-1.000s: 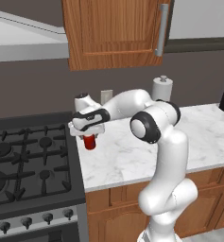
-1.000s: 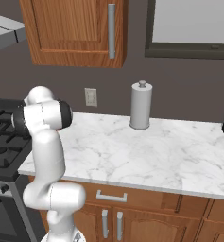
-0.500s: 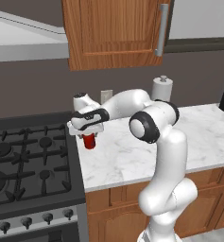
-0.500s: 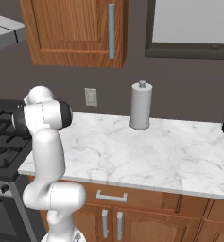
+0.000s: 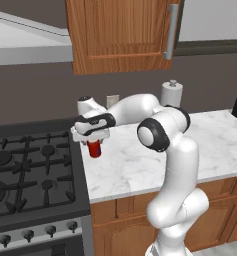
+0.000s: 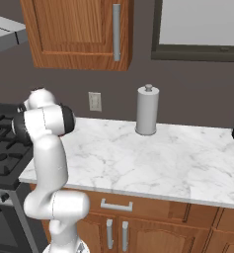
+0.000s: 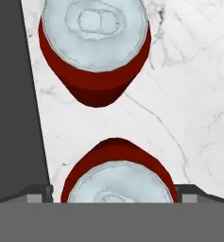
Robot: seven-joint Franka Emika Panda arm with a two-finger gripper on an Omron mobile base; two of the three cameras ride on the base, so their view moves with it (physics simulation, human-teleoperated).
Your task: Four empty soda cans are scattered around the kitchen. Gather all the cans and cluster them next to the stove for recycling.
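the gripper [image 5: 94, 141] hangs over a red soda can [image 5: 94, 148] on the marble countertop [image 5: 140, 165], just beside the stove [image 5: 30, 175]. in the hand view its fingers [image 7: 38, 194] stand apart at both sides of the near can [image 7: 117, 175], not touching it; a second can [image 7: 94, 45] stands at 12 o'clock, apart.

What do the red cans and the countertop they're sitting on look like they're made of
The two soda cans look like thin metal: glossy red painted walls, silvery brushed tops with pull-tab openings. The countertop looks like polished marble or a marble-look stone: white with grey veining; which one, the render leaves open.
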